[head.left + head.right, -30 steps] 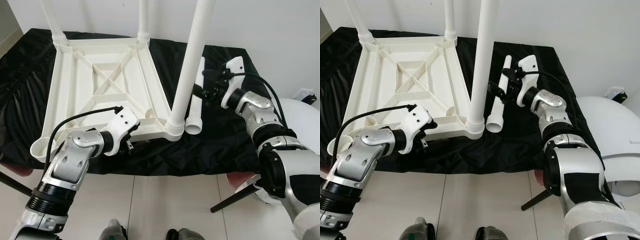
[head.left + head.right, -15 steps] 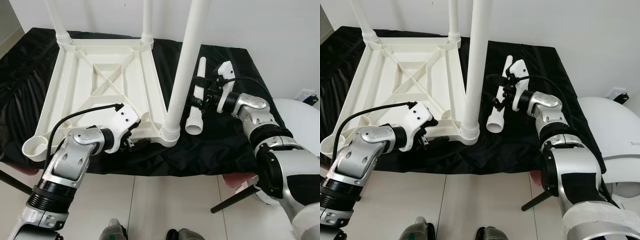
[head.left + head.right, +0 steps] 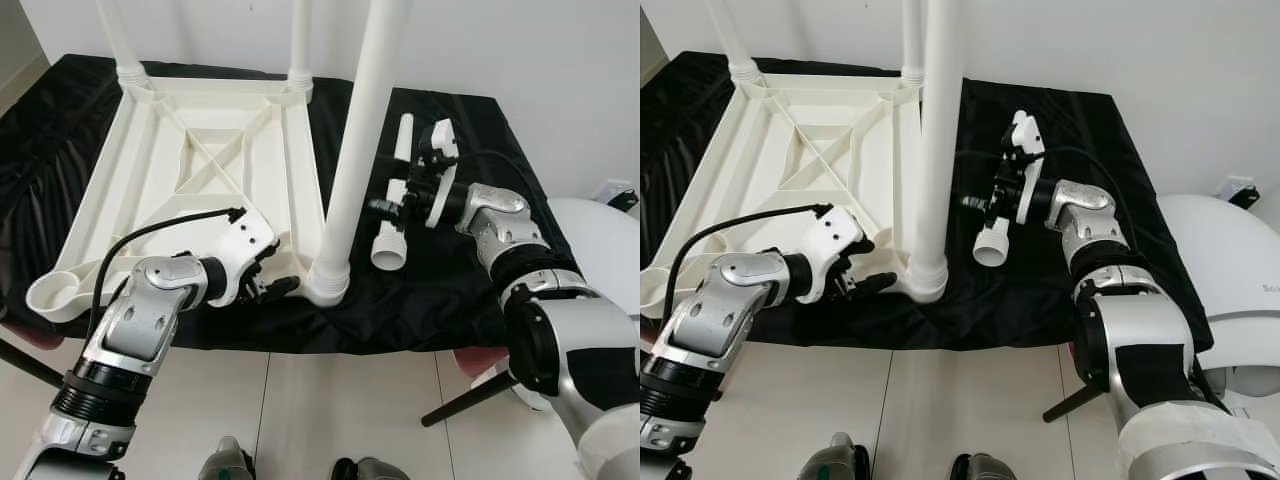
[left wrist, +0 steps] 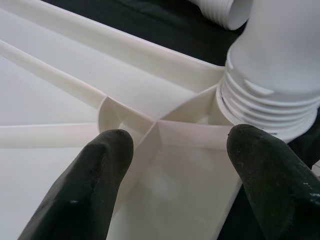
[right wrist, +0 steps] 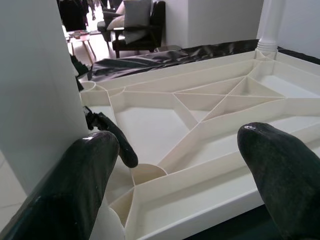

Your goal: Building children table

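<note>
Child's table [image 3: 215, 165] lies upside down on the black-draped tabletop [image 3: 470, 290], three legs fitted, the fourth leg [image 3: 391, 205] lying loose beside it and the empty socket [image 3: 52, 295] at the near left corner. My left gripper [image 3: 268, 285] has its fingers [image 4: 85, 195] spread wide astride the frame rib by the near leg [image 3: 350, 150], gripping nothing; my right gripper [image 3: 400, 200] is also open, over the loose leg. To do this well, I'd close squarely on that leg mid-shaft before lifting, and brace the frame with the left.
</note>
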Controlling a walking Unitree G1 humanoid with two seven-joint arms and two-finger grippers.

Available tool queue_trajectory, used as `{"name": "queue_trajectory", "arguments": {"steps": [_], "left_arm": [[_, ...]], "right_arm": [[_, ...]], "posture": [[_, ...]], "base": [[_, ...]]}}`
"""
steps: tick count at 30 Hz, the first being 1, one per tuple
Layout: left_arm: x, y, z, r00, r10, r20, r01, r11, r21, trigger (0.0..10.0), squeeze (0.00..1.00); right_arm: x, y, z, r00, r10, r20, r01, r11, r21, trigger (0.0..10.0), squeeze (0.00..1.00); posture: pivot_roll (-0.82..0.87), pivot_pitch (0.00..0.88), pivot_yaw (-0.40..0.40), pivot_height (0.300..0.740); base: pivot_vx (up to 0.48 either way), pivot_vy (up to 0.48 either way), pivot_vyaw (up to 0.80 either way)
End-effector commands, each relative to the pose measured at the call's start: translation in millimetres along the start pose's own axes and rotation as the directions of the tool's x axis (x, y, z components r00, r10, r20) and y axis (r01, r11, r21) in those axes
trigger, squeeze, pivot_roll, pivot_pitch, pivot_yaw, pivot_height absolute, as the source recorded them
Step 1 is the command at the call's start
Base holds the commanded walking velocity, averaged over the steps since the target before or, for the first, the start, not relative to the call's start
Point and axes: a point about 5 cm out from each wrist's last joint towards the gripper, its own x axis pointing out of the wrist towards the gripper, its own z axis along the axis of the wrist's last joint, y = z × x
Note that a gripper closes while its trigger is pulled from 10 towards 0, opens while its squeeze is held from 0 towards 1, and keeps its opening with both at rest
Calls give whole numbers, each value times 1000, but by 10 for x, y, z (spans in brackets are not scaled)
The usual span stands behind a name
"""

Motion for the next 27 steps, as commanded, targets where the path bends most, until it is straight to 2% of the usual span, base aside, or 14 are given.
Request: {"name": "queue_trajectory", "arguments": {"steps": [1, 2, 4, 5, 7, 8, 9, 10, 13, 15, 22, 24, 25, 27], "left_arm": [[20, 18, 3, 999, 32, -1, -32, 999, -4, 10000, 0], [24, 20, 4, 1000, 31, -1, -31, 999, -4, 10000, 0], [34, 15, 7, 1000, 29, 0, -29, 1000, -1, 10000, 0], [39, 8, 8, 1000, 27, 0, -27, 1000, -1, 10000, 0], [39, 8, 8, 1000, 27, 0, -27, 1000, -1, 10000, 0], [42, 4, 6, 1000, 27, 0, -27, 1000, -1, 10000, 0], [42, -3, -2, 1000, 29, -1, -29, 1000, -5, 10000, 0], [29, -25, -40, 999, 35, -7, -35, 999, -17, 10000, 0], [19, -36, -66, 999, 40, -10, -40, 999, -27, 10000, 0], [-17, -72, -194, 998, 49, -42, -51, 997, -59, 10000, 0], [-26, -176, -367, 995, 9, -102, -16, 998, -65, 10000, 0], [-23, -224, -454, 993, -3, -119, -8, 995, -97, 10000, 0], [-23, -224, -454, 993, -3, -119, -8, 995, -97, 10000, 0], [-19, -196, -501, 994, 66, -91, -77, 989, -129, 10000, 0]], "right_arm": [[-17, -57, -2, 995, -98, -27, 98, 995, -34, 10000, 0], [-20, -93, 6, 987, -159, -29, 157, 987, -45, 10000, 0], [-58, -178, -26, 943, -323, -75, 317, 945, -86, 10000, 0], [-88, -212, -48, 916, -393, -79, 388, 919, -73, 10000, 0], [-88, -212, -48, 916, -393, -79, 388, 919, -73, 10000, 0], [-109, -232, -63, 897, -435, -80, 431, 900, -60, 10000, 0], [-140, -244, -99, 870, -487, -74, 485, 873, -45, 10000, 0], [-191, -241, -217, 801, -594, -73, 595, 804, -13, 10000, 0], [-194, -207, -268, 792, -609, -49, 610, 792, 16, 10000, 0], [-133, -74, -403, 783, -621, 28, 616, 780, 110, 10000, 0], [-74, 80, -558, 752, -657, 63, 641, 750, 165, 10000, 0], [-96, 165, -641, 702, -709, 69, 693, 702, 163, 10000, 0], [-96, 165, -641, 702, -709, 69, 693, 702, 163, 10000, 0], [-141, 234, -677, 625, -775, 92, 758, 631, 164, 10000, 0]], "posture": [[99, 61, -43, 740], [99, 61, -43, 740], [97, 58, -43, 740], [99, 56, -45, 740], [99, 56, -45, 740], [101, 54, -45, 740], [103, 51, -47, 740], [110, 49, -49, 740], [111, 49, -50, 740], [111, 48, -50, 740], [106, 51, -47, 740], [104, 51, -50, 740], [104, 51, -50, 740], [84, 55, -46, 740]], "base": [[0, 0, 0], [0, 0, 0], [0, 0, 0], [0, 0, 0], [0, 0, 0], [0, 0, 0], [0, 0, 0], [0, 0, 0], [0, 0, 0], [0, 0, 0], [0, 0, 0], [0, 0, 0], [0, 0, 0], [0, 0, 0]]}}
